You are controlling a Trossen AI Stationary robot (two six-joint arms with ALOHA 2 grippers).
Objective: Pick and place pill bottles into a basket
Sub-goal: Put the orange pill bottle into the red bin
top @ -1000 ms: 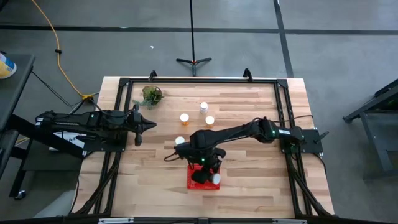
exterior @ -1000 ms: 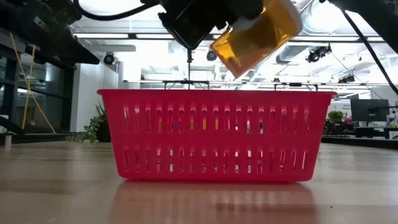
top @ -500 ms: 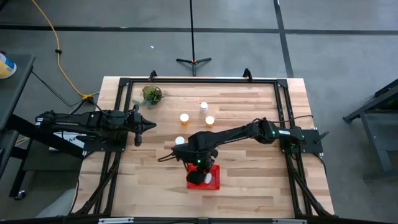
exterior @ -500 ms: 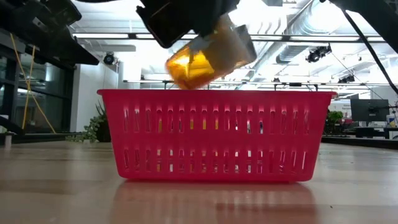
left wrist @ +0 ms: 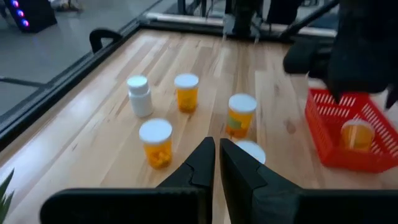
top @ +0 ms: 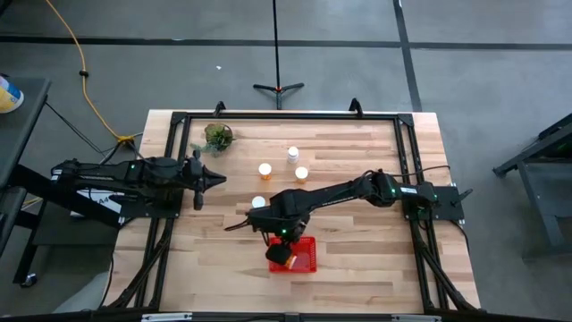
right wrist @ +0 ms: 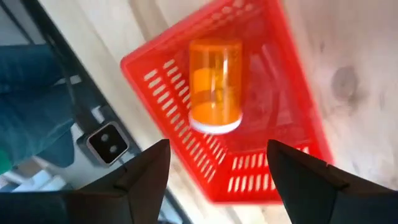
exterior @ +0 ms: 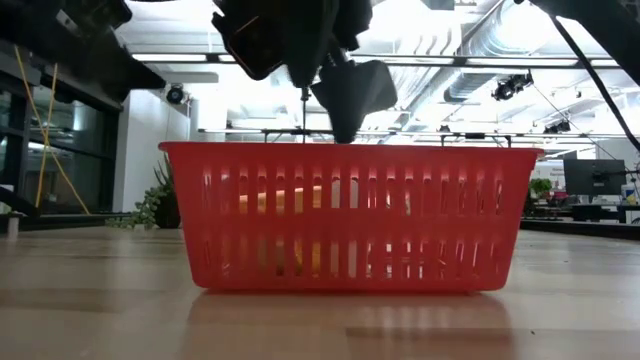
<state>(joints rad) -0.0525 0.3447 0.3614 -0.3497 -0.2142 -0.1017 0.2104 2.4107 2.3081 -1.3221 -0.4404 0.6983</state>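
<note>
I see one orange bottle (right wrist: 214,84) lying in the basket (right wrist: 186,134). Right gripper (right wrist: 217,163) above it, fingers wide; left gripper (left wrist: 217,163) narrow, empty.

Two dark, slender six-joint arms

Both arms are matte black, built of long narrow links with bulkier joint housings. The left claw (left wrist: 216,163) ends in two tapered black fingers; the right claw (right wrist: 217,163) shows broad, flat, dark fingers.

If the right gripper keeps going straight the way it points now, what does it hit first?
Probably the orange bottle lying in the basket. The right gripper is open and points down into the basket, with the bottle centred between its fingers; depth is unclear.
</note>
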